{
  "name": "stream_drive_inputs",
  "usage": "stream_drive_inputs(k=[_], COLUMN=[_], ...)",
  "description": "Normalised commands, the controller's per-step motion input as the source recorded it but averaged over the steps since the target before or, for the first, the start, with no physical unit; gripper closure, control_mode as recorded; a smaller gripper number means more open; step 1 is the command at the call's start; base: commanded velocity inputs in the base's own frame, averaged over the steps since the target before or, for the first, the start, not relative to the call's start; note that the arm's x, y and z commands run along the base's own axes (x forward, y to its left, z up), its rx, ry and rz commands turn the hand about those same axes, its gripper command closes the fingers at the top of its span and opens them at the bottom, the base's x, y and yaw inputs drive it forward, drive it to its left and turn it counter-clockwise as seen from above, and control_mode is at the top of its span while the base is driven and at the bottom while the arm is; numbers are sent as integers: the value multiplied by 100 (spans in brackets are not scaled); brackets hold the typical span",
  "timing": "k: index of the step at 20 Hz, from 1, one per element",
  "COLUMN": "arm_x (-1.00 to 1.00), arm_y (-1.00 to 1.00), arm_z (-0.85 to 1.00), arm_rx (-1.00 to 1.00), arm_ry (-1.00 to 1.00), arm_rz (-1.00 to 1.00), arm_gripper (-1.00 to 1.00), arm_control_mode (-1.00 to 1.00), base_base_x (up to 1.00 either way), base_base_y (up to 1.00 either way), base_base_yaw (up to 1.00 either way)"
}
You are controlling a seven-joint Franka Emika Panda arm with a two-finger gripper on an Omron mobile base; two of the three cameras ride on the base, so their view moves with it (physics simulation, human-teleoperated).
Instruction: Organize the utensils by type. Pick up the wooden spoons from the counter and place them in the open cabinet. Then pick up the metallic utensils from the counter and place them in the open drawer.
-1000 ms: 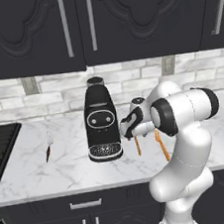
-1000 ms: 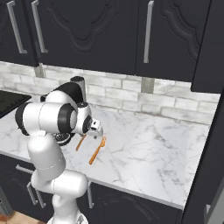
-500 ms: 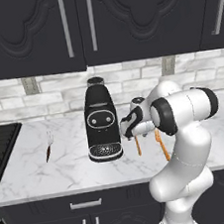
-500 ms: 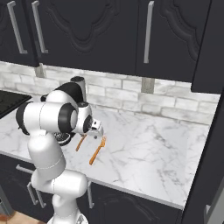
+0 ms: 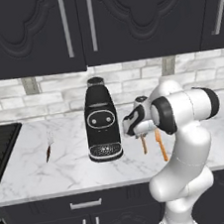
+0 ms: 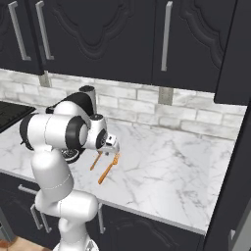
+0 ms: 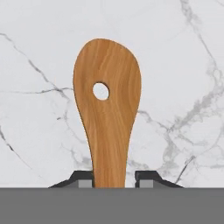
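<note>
Glossy white arm (image 5: 184, 174) with dark joint bands.

- The arm (image 5: 178, 125) rises from its base, bends at a high elbow and folds forward and down.
- The gripper (image 7: 114, 180) points down, its fingers (image 7: 84, 180) set close on either side of a spoon (image 7: 107, 109) handle.

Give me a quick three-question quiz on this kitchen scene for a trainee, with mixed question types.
1. True or false: the spoon has a hole in its bowl.
2. Which appliance stands on the counter? A coffee machine, B toaster, C kettle.
3. Fill in: the spoon's handle lies ___ the fingertips of the claw.
Key: 1 true; 2 A; 3 between.
</note>
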Motion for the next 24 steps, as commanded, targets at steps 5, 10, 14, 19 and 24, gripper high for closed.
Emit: stream_drive_inputs(k=[5, 10, 14, 19, 24], arm_x=[-7, -4, -1, -4, -18], arm_y=[-16, -10, -1, 0, 1], arm_z=[-8, -2, 1, 26, 49], arm_rx=[0, 0, 0, 0, 0], arm_ry=[0, 0, 0, 0, -4], arm_rz=[0, 0, 0, 0, 0], arm_gripper=[100, 100, 100, 100, 100], arm_control_mode=[-100, -100, -100, -100, -100], base_base_x=[0, 0, 0, 0, 0], base_base_y=[0, 0, 0, 0, 0], base_base_yaw=[0, 0, 0, 0, 0])
